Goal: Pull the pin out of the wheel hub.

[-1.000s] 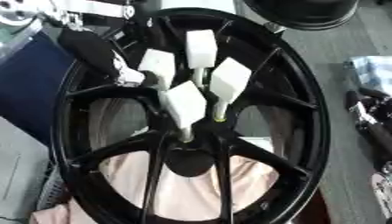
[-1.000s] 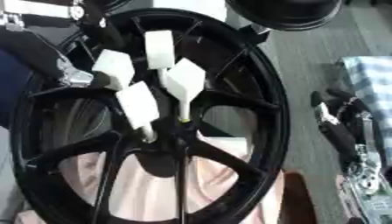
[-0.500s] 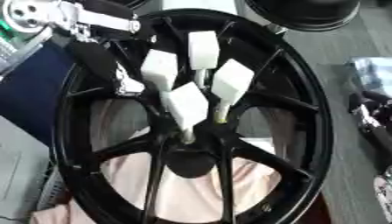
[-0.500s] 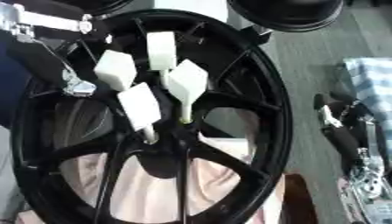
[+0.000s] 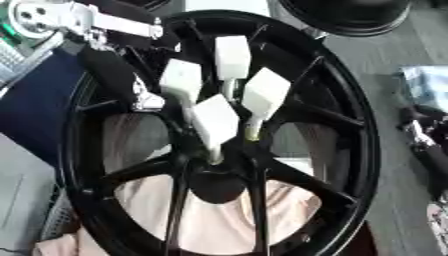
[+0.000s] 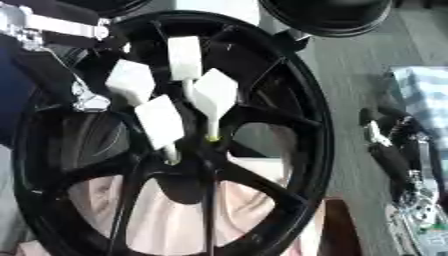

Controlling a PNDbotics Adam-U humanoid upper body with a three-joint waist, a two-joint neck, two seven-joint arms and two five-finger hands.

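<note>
One black wheel hub [image 5: 350, 125], four white-headed pins [image 5: 214, 120] standing at its centre, left hand [image 5: 118, 80] fingers unclear

Pale pink cloth [image 5: 219, 225] beneath, second black rim [image 6: 328, 15] behind, my right hand at right

Left hand [image 5: 118, 80] reaches in from upper left.

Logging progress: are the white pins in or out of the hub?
In: four white pins stand with stems seated around the hub.
</note>
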